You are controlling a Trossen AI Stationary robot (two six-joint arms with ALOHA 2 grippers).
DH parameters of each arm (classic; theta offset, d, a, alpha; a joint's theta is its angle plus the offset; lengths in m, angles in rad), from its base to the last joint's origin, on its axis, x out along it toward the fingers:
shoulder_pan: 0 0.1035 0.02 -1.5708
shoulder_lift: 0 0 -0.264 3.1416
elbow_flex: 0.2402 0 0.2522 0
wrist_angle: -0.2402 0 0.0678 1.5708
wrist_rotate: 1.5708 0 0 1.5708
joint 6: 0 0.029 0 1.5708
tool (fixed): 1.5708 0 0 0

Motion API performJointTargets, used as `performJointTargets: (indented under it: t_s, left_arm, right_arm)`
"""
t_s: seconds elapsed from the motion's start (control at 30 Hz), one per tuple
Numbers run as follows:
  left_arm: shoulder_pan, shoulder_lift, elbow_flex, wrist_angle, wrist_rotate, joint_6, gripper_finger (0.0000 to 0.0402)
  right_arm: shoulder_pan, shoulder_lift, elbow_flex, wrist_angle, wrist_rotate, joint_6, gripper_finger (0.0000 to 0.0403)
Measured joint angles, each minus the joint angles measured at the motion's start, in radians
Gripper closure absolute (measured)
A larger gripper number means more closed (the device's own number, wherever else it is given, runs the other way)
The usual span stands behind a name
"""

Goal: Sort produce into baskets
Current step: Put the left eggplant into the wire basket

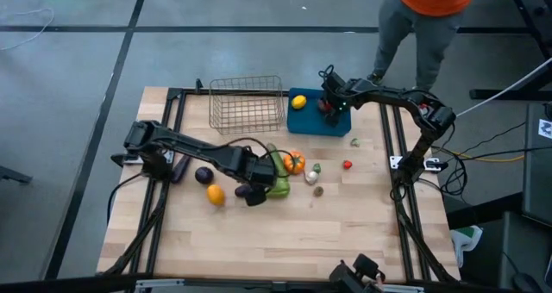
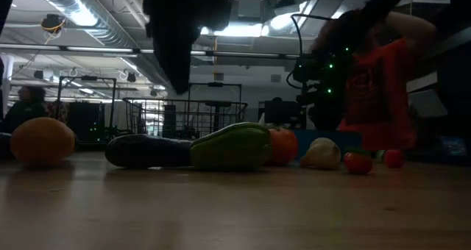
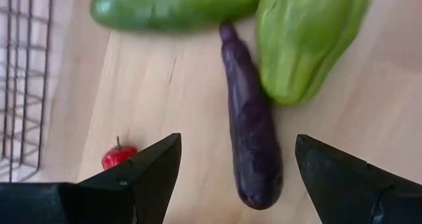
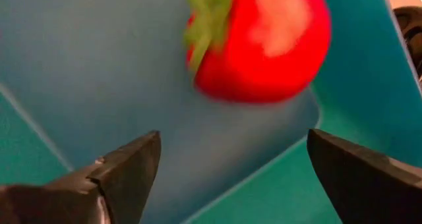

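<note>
Eggplant (image 3: 252, 125), a smooth, light, probably hard plastic toy, lies on the counter (image 3: 165, 85) between the released fingers of the left gripper (image 3: 237, 178), best pinched across its thick middle, while the right gripper (image 4: 231, 178) hangs open over the blue bin (image 4: 99, 66).

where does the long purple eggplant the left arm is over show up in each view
High view: purple eggplant under the left gripper, beside the green pepper.
Low view: dark shape lying left of the pepper.
Left wrist view: centre, between the open fingers, touching the pepper.
Right wrist view: not in it.
Shared landmark: the green pepper.
</note>
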Motion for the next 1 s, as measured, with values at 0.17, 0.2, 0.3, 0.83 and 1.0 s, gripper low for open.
performJointTargets:
  t_s: [0.17, 0.2, 0.3, 0.83, 1.0]
  left_arm:
    - [0.000, 0.057, 0.000, -0.008, 0.021, -0.018, 0.0109]
    - [0.000, 0.065, 0.000, -0.007, 0.031, -0.018, 0.0109]
    - [-0.001, 0.094, 0.000, -0.007, 0.052, -0.016, 0.0109]
    - [0.022, 0.236, 0.000, 0.017, 0.057, 0.096, 0.0109]
    - [0.030, 0.258, 0.000, 0.017, 0.062, 0.136, 0.0122]
  right_arm:
    - [0.000, -0.050, 0.000, -0.012, -0.001, -0.002, 0.0026]
    - [0.000, -0.064, 0.000, -0.013, 0.000, -0.002, 0.0026]
    - [0.000, -0.117, 0.000, -0.027, -0.007, -0.003, 0.0027]
    - [0.034, -0.447, 0.000, -0.121, -0.270, 0.058, 0.0027]
    - [0.134, -0.503, 0.000, -0.130, -0.324, 0.066, 0.0027]
